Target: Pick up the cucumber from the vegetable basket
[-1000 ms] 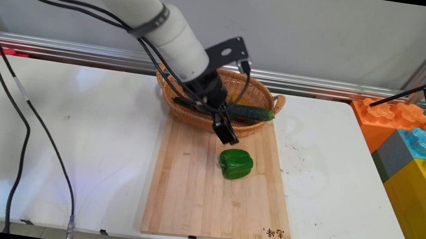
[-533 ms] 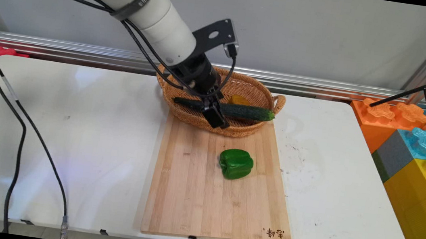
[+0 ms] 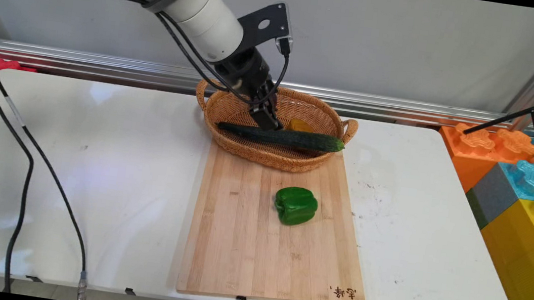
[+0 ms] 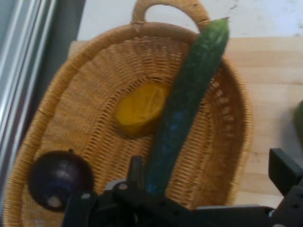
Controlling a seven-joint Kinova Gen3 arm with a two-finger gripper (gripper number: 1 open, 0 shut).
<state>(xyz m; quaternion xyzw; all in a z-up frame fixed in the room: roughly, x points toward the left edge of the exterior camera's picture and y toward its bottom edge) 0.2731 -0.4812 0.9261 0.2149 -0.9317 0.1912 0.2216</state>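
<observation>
The tool (image 3: 270, 122) has risen over the basket (image 3: 246, 152), cucumber (image 3: 294, 139) beneath.

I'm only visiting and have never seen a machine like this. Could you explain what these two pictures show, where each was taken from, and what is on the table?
The white arm is a robot; the black part at its tip is its gripper, a two-finger hand. The wide picture comes from a fixed camera looking down across the table. The close picture comes from a camera on the hand itself, so it looks along the fingers into the basket.

On the table lies a wooden board with a green pepper on it. The basket sits at the board's far end. A cucumber lies across it, and inside are a yellow item and a dark round one. The gripper hangs over the cucumber, open and holding nothing.
</observation>
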